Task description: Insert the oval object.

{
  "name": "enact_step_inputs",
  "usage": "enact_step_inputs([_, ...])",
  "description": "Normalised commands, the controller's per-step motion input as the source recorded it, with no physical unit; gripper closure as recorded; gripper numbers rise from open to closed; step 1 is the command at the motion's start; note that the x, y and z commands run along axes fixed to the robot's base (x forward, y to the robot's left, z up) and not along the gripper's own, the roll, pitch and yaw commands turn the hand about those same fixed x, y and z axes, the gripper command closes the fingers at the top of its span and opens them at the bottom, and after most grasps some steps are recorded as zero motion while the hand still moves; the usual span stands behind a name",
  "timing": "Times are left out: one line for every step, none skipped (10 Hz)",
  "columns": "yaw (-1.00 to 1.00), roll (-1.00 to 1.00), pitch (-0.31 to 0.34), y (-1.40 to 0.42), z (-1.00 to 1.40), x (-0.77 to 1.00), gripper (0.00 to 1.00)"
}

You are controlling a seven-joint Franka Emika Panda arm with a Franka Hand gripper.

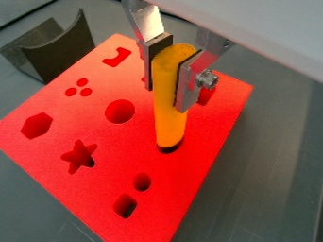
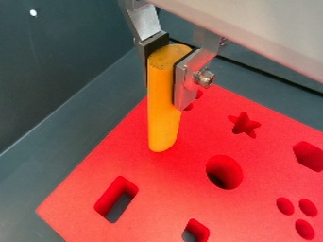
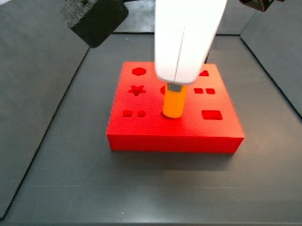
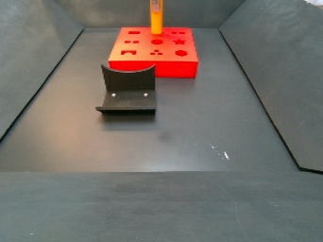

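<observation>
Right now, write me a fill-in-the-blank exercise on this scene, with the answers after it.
1. The end effector is shut on the ____ peg.
2. The oval object stands ____, its lower end at the red block.
3. The star-shaped hole is cut into the ____ block.
4. The dark grey holder sits on the floor, ____ the block.

Answers: orange-yellow; upright; red; apart from

gripper (image 3: 174, 86) – above red block (image 3: 175, 128) | oval object (image 3: 174, 103) – upright, lower end on block top

A dark grey matte floor (image 4: 164, 123) fills the enclosure; low dark walls (image 4: 38, 38) rise around it. Faint pale scuffs (image 4: 217, 149) mark the floor; lighting is even.
</observation>
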Motion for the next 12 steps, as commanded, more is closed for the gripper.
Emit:
enact_step_inputs([0.22, -0.08, -0.056, 0.0, 0.0, -0.09, 1.0])
enact_step_inputs([0.2, -0.06, -0.046, 0.0, 0.0, -0.03, 1.0])
enact_step_inputs([0.15, -0.04, -0.036, -0.01, 0.0, 0.0, 1.0])
enact_step_inputs([0.1, -0.04, -0.03, -0.03, 0.0, -0.03, 1.0])
enact_step_inputs([0.09, -0.03, -0.024, -0.05, 0.0, 0.0, 1.0])
enact_step_inputs([0.09, -0.03, -0.039, -0.05, 0.0, -0.02, 1.0])
enact_step_inputs([0.05, -0.02, -0.041, -0.01, -0.01, -0.01, 1.0])
enact_step_inputs([0.0, -0.02, -0.046, 0.0, -0.05, 0.0, 1.0])
enact_step_inputs([0.0, -0.02, -0.054, 0.1, -0.11, -0.02, 1.0])
enact_step_inputs([0.01, -0.09, -0.087, 0.23, -0.21, -0.1, 1.0])
enact_step_inputs([0.1, -0.13, -0.101, 0.15, -0.21, -0.05, 1.0])
enact_step_inputs([0.14, -0.08, -0.1, 0.01, -0.19, 0.0, 1.0])
